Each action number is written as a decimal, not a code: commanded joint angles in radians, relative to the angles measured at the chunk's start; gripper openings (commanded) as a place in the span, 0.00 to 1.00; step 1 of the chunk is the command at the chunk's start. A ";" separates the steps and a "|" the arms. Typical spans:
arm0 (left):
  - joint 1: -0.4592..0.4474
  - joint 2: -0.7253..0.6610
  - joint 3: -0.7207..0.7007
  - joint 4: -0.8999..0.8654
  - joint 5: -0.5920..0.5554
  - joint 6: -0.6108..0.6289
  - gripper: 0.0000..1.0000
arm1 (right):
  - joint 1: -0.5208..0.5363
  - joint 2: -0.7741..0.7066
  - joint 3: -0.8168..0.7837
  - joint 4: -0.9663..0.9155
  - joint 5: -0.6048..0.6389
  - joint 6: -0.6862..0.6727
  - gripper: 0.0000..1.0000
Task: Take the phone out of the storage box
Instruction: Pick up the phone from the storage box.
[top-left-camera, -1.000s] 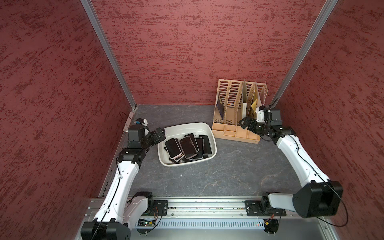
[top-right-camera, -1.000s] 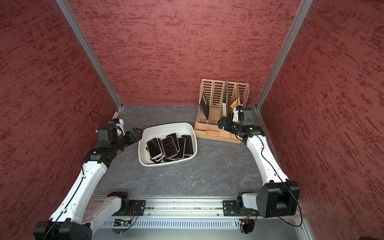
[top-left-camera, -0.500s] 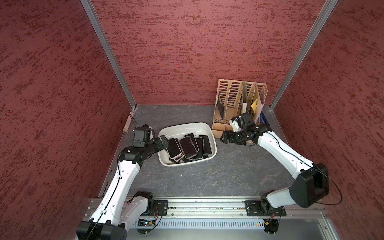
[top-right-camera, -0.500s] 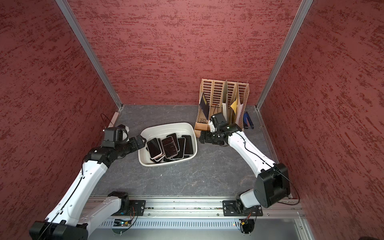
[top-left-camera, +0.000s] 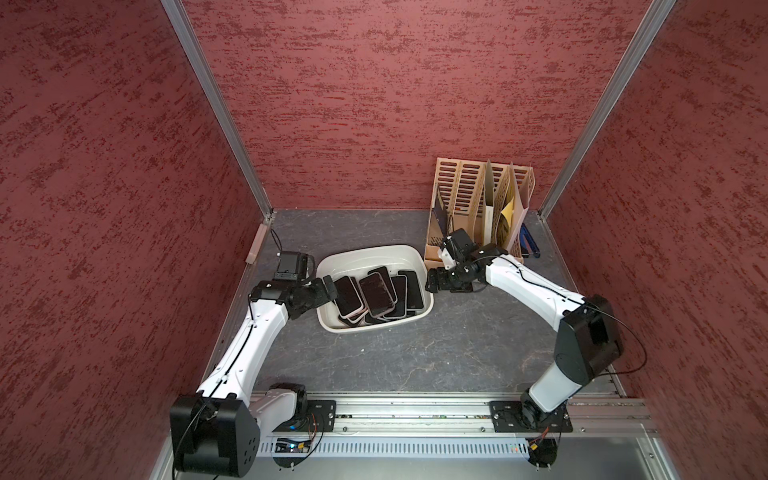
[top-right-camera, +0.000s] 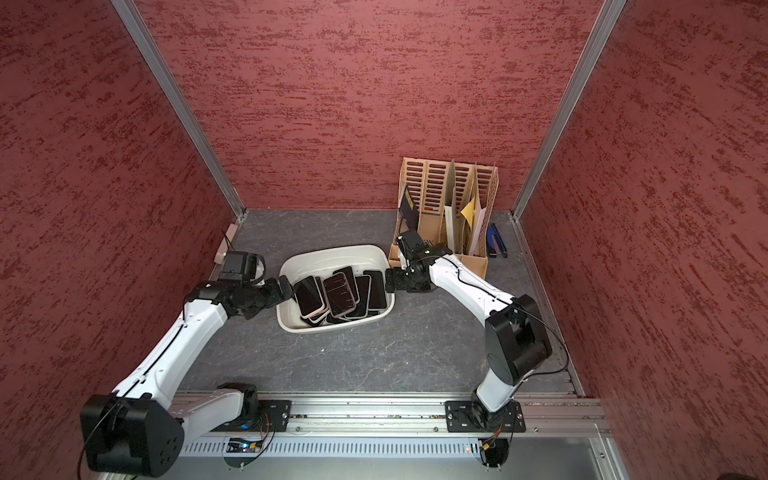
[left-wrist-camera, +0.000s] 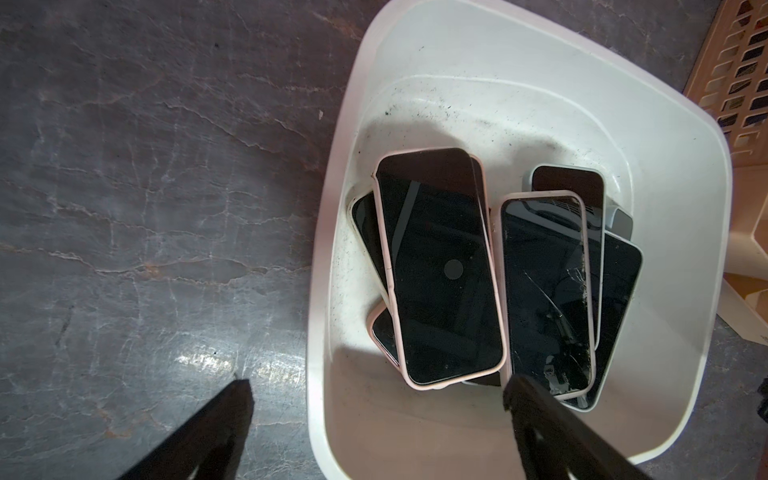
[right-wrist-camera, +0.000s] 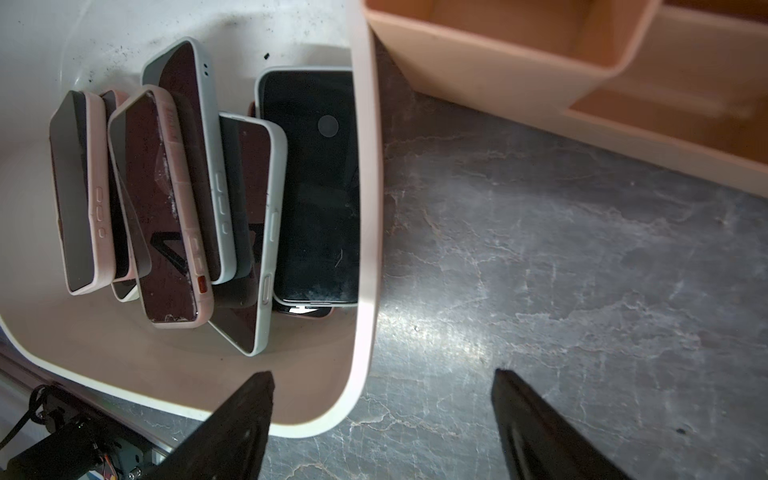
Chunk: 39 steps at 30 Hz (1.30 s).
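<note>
Fingers (right-wrist-camera: 245, 415) of the right gripper (right-wrist-camera: 382, 386), up by the file organizer (top-left-camera: 478, 199) a second ago, are now standing apart and straddling the rim of the storage box (right-wrist-camera: 371, 208), gripping nothing. Fingers (left-wrist-camera: 536, 415) of the left gripper (left-wrist-camera: 378, 395) are spreading wide across the opposite rim, one over the table (left-wrist-camera: 145, 187), one just above the cracked phone (left-wrist-camera: 548, 299). Several phones are lying piled inside the box, with the pink-cased phone (left-wrist-camera: 440, 266) lying on top beside the cracked one.
</note>
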 joint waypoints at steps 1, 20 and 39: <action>0.020 0.012 0.013 -0.006 0.036 0.004 1.00 | 0.041 0.047 0.079 -0.036 0.022 -0.031 0.87; -0.015 -0.185 -0.045 -0.052 0.096 -0.019 1.00 | 0.273 0.295 0.403 -0.197 0.067 -0.063 0.98; -0.011 -0.221 -0.018 -0.109 0.100 0.026 1.00 | 0.397 0.534 0.621 -0.258 0.206 -0.114 0.99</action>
